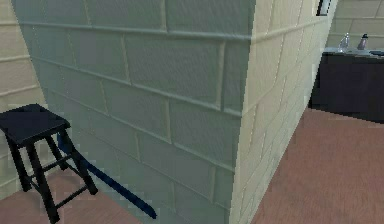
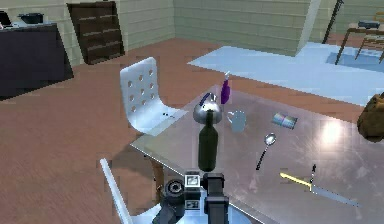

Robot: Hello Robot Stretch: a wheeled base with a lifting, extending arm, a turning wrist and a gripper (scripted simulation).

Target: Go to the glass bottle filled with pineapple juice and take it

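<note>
On a shiny metal table (image 2: 330, 140) in the arm side view stands a tall dark bottle shape with a narrow dark neck (image 2: 208, 142). A small purple bottle (image 2: 227, 91) and a grey metal vessel (image 2: 207, 101) stand farther back. The arm's dark bar (image 2: 214, 200) rises from the bottom edge just below the dark bottle shape. Left of its white marker squares sits the gripper (image 2: 167, 208), low against the table's near corner. I cannot tell whether it holds anything.
A mug (image 2: 238, 121), a spoon (image 2: 265, 150) and a yellow-handled knife (image 2: 294, 180) lie on the table. White chairs (image 2: 145, 92) stand at its left. Ahead, a block wall corner (image 1: 235, 120) looms close, with a black stool (image 1: 40, 150) at the left and a dark counter (image 1: 350, 85) at the far right.
</note>
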